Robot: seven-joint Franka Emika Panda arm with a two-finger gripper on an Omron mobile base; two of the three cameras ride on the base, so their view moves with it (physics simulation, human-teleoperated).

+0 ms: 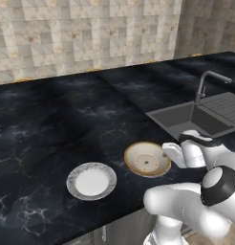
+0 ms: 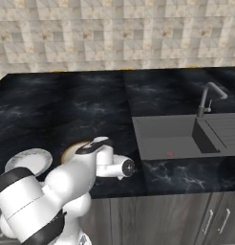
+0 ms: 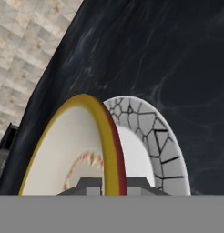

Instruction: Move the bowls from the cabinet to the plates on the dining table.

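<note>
1. Left base view: my gripper [image 1: 163, 152] sits at the right rim of the cream bowl [image 1: 147, 158], fingers drawn together on that rim. The bowl stands on the dining table [image 1: 52, 119] near its front edge, just left of the sink's [image 1: 186, 117] front corner.
2. Same view, looks: the bowl is shallow and round, with an orange-tan rim, a cream inside and a faint ringed centre. I cannot tell here what lies beneath it.
3. A plate [image 1: 91, 181] lies to the bowl's left, apart from it and closer to the front edge (grey speckled rim, white centre, nothing on it).
4. Right base view: my arm covers most of the bowl [image 2: 70, 150]; a tan sliver shows by my hand, near the table's [image 2: 90, 105] front edge. The bare plate [image 2: 29, 160] peeks out at the left. The sink [image 2: 162, 134] and metal tap [image 2: 208, 98] are off to the right.
5. Hand view: the bowl's rim [image 3: 107, 136] runs up from between my finger tips [image 3: 114, 186], clamped there. The same plate [image 3: 152, 136] shows just behind the bowl (cracked-looking grey rim, white centre), on the black veined top [image 3: 168, 54].
</note>
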